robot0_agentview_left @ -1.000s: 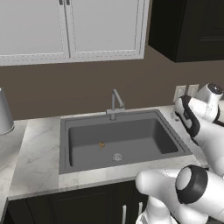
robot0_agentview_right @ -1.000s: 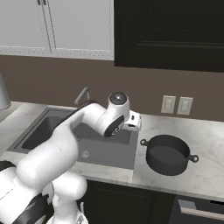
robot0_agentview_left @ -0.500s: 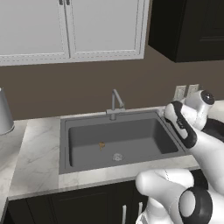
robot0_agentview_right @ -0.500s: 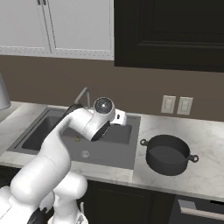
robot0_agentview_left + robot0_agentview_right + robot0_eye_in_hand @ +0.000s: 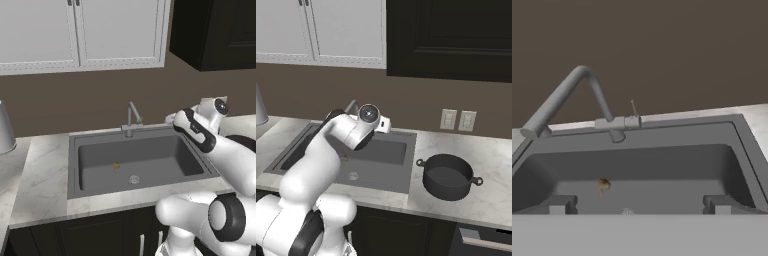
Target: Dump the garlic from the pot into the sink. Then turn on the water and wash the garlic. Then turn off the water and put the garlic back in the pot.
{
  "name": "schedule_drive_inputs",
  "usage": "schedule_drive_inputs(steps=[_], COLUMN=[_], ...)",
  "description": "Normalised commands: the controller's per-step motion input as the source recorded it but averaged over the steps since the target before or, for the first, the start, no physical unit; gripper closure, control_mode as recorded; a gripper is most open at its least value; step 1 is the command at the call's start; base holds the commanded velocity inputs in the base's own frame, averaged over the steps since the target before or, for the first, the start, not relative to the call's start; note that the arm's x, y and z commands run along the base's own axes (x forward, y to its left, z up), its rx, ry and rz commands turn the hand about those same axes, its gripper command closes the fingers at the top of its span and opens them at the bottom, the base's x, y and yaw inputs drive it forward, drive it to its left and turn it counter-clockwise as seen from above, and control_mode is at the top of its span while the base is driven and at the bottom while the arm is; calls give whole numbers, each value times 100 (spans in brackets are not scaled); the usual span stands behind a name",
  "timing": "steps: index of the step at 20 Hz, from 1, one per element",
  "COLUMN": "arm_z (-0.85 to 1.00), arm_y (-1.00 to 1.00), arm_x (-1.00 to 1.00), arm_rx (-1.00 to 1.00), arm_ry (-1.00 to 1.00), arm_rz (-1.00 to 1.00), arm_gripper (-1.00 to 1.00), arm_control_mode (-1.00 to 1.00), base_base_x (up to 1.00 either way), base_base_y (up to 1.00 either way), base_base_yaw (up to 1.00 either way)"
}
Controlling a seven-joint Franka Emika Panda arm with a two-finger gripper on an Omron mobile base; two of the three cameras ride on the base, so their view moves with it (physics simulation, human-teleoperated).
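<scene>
Garlic (image 5: 116, 165) in sink (image 5: 100, 184) — marble counter (image 5: 491, 160) | gripper (image 5: 637, 204) released

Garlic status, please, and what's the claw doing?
Claw open, empty, facing faucet. Garlic lies in sink. Pot on counter. Nothing in the way.

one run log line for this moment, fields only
phase: reach for faucet | garlic: in sink | pot: upright on counter, right of sink | tool: open, empty | water: off
</scene>
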Motion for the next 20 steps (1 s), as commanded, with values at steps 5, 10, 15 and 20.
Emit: schedule_drive_inputs(steps=[5, 10, 15, 20], arm_z=[7, 0, 0, 0], arm_y=[36, 23, 22, 6], arm_x=[31, 26, 27, 33], arm_rx=[2, 0, 0, 0], arm_ry=[0, 0, 0, 0], arm_rz=[2, 0, 0, 0], arm_gripper=[-100, -100, -100, -100], arm_control_mode=[-100, -100, -100, -100], base_base_x=[0, 0, 0, 0], base_base_y=[0, 0, 0, 0], base_base_yaw=[0, 0, 0, 0])
